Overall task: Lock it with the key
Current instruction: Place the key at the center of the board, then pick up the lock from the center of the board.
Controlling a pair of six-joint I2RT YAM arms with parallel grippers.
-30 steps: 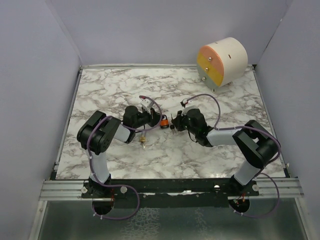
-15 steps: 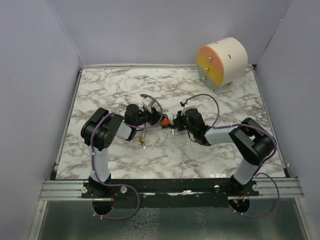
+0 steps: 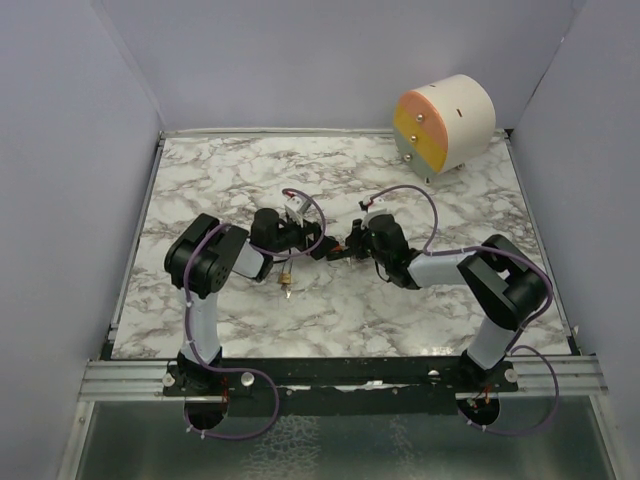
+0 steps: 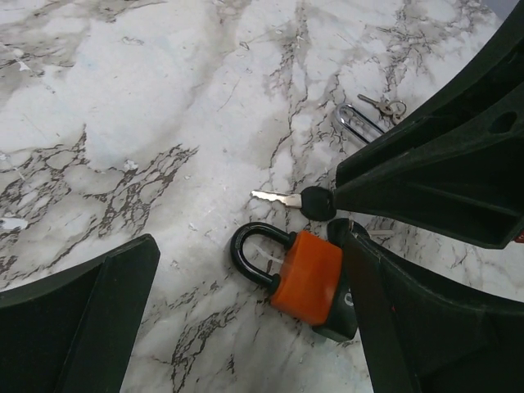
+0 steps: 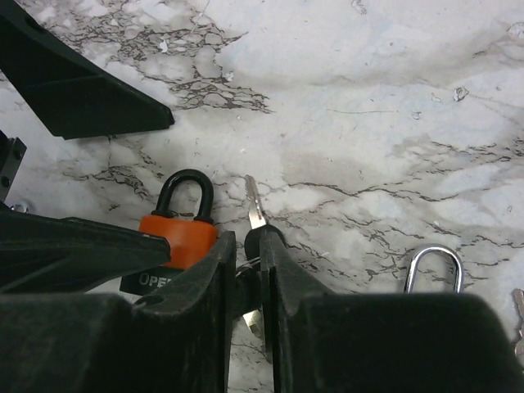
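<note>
An orange padlock (image 4: pixel 307 274) with a black shackle lies flat on the marble, shackle pushed in. My left gripper (image 4: pixel 246 236) stands wide open around it, one finger (image 4: pixel 409 327) touching the lock's black base. A silver key with a black head (image 4: pixel 315 203) lies beside the lock, outside it. My right gripper (image 5: pixel 250 241) has its jaws a little apart, the key's head (image 5: pixel 264 240) between the tips and its blade (image 5: pixel 255 205) pointing out past the padlock (image 5: pixel 182 236). Seen from above, the left gripper (image 3: pixel 316 248) and the right gripper (image 3: pixel 349 248) meet mid-table.
A round drawer unit (image 3: pixel 445 122) with an orange and yellow face stands at the back right. A brass object (image 3: pixel 286 279) lies below the left wrist. A loose silver shackle (image 5: pixel 434 266) and small keys (image 4: pixel 385 105) lie nearby. Walls enclose the marble table (image 3: pixel 220 180).
My left gripper has opened wide and let go of the padlock, which now lies on the table. The right jaws have eased slightly apart. Both wrists have shifted a little.
</note>
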